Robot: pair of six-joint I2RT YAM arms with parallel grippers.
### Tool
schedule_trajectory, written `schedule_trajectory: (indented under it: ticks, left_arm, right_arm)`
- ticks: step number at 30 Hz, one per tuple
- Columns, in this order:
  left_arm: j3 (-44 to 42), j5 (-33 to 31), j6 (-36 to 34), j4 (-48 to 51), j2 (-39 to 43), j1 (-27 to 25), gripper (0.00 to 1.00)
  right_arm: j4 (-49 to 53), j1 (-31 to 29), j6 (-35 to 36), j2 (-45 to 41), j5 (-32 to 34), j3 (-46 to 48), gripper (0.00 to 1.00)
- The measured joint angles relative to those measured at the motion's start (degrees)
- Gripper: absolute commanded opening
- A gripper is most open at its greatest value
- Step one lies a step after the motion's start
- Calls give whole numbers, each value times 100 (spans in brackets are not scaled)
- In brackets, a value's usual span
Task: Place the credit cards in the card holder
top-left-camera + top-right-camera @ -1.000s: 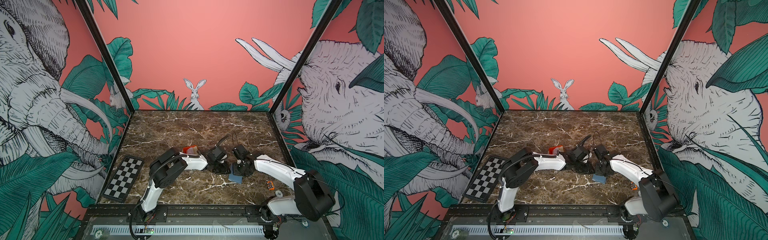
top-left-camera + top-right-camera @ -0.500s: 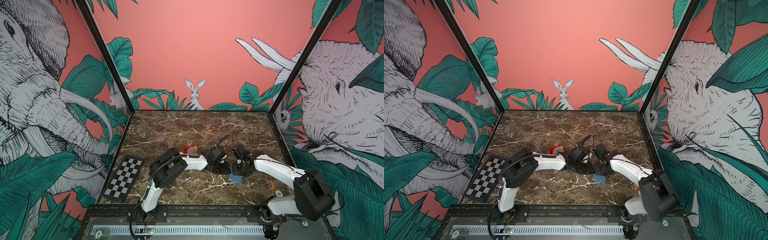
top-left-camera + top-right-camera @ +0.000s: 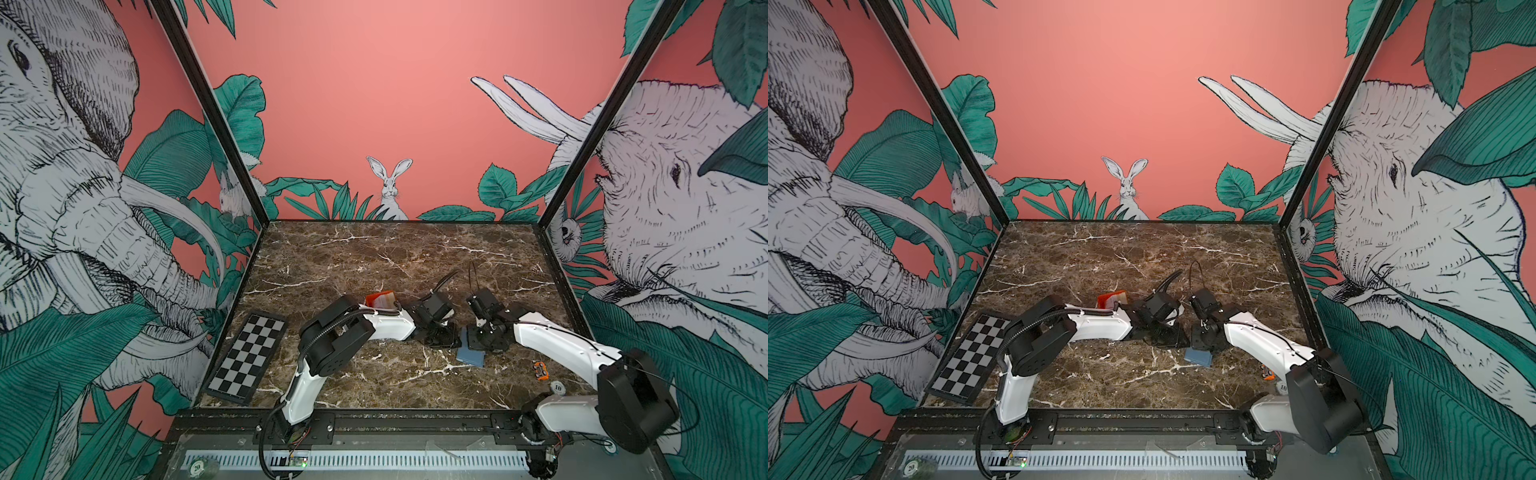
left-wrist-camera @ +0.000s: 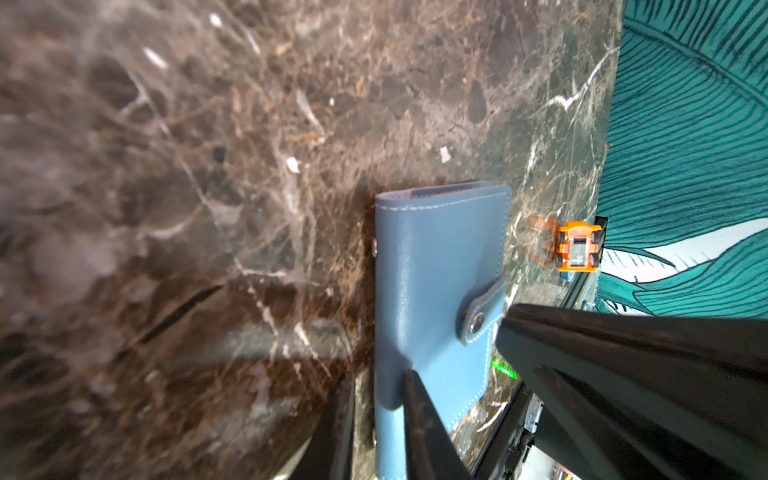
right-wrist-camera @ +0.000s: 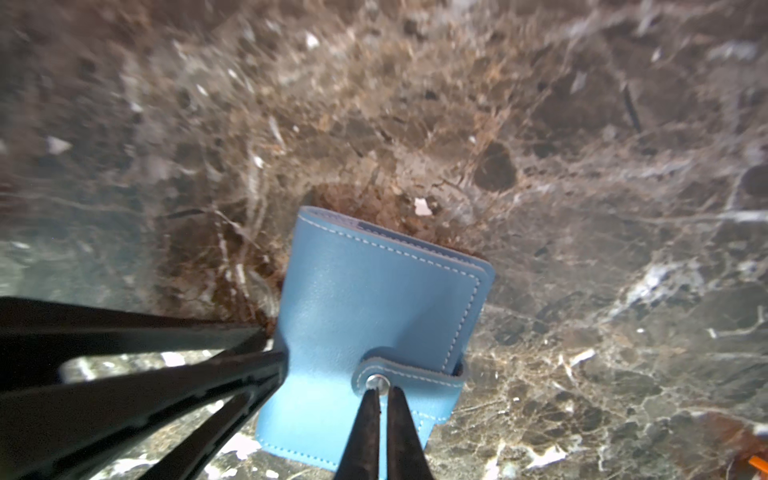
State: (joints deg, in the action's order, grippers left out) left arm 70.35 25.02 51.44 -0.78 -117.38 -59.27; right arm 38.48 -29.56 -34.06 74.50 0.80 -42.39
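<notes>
**A:** Anything moved since a second ago? Just the right arm, slightly to the right, looks like to me. The card holder (image 5: 374, 299) sits right where it was.

**B:** Same here. It's folded shut with the snap tab (image 5: 411, 374) fastened, a bit right of middle toward the front of the marble table (image 3: 374, 257).

**A:** Left gripper (image 4: 379, 374)?

**B:** Only a little open, pinching one side edge of the holder. You can see the leather dent in there. The right gripper (image 5: 383, 392) is all but closed, tips right at the snap stud. Can't tell if they're nipping the tab.

**A:** Around it?

**B:** An orange toy car (image 4: 577, 249) by the right wall and a checkerboard panel (image 3: 249, 357) far left.
</notes>
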Motion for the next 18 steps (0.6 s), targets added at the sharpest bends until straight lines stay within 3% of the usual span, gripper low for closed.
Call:
schedule_trajectory:
  ticks: [6, 18]
  left_arm:
    - [2, -70, -44, 39, 24, -13, 24]
    - [2, -573, -461, 603, 929, 114, 31]
  right_arm:
    - [37, 0, 118, -577, -22, -66, 19]
    - [264, 0, 382, -1781, 90, -186, 51]
